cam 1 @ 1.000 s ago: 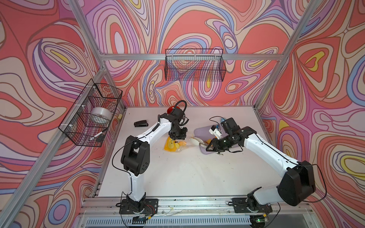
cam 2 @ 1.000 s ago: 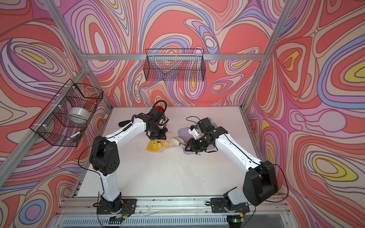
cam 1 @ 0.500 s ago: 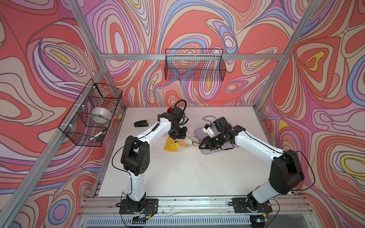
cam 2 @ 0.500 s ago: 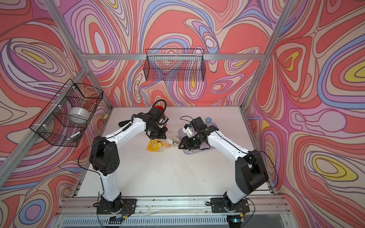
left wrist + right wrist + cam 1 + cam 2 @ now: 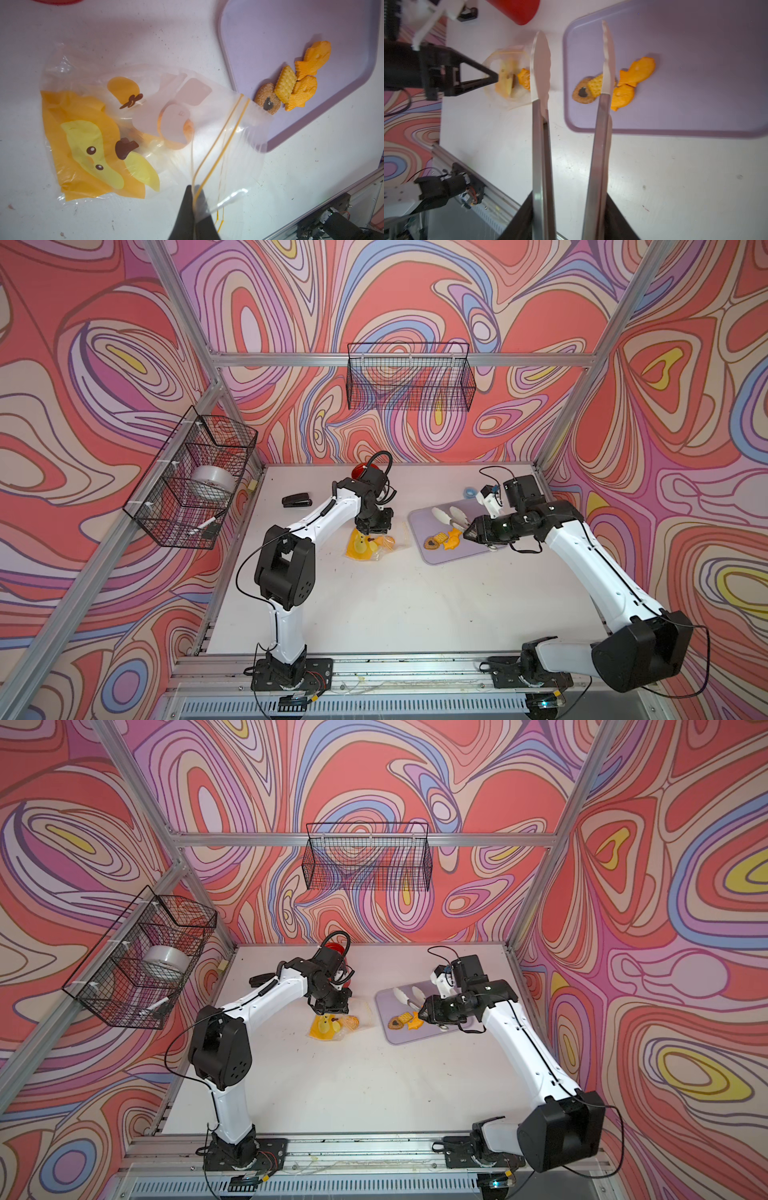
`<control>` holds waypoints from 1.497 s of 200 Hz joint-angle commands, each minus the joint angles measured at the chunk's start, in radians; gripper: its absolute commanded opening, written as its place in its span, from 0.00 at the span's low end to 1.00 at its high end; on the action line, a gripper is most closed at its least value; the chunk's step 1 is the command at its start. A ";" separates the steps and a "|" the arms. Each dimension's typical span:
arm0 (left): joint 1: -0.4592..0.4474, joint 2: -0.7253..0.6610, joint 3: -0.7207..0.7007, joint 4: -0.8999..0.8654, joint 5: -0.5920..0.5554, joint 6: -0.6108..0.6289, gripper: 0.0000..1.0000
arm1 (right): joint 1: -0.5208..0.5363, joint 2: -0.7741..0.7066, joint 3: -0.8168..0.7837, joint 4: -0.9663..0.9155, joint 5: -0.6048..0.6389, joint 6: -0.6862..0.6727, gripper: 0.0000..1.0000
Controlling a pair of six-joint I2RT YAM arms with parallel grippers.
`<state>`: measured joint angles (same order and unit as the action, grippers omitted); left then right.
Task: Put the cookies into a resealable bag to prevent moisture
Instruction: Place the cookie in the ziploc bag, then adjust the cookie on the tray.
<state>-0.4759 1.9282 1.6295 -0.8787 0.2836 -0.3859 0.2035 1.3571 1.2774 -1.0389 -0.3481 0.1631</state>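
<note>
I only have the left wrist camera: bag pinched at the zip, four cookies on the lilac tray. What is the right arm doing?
Observer: The right gripper holds metal tongs, open and empty.
Operator: Over what?
Observer: In both top views the tongs reach over the tray, ending just behind the cookies.
Operator: Has anything gone in yet? I can't tell.
Observer: The right wrist view shows an orange fish cookie through the bag.
</note>
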 commanded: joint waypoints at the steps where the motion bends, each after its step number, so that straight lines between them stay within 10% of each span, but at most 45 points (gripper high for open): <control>1: 0.006 -0.002 0.001 -0.014 -0.009 -0.004 0.00 | 0.001 0.075 0.008 -0.038 0.226 0.005 0.46; 119: 0.006 -0.007 0.008 -0.011 -0.010 0.012 0.00 | 0.001 0.249 0.092 -0.016 0.447 0.064 0.46; 215: 0.006 -0.006 -0.012 0.004 -0.005 0.009 0.00 | 0.001 0.235 -0.025 0.069 0.293 0.180 0.51; 299: 0.005 -0.008 -0.022 0.011 -0.003 0.014 0.00 | -0.005 0.163 -0.036 0.034 0.280 0.186 0.32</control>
<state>-0.4759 1.9282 1.6241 -0.8700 0.2806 -0.3851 0.2035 1.5738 1.2228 -1.0004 -0.0685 0.3431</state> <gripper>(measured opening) 0.054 0.375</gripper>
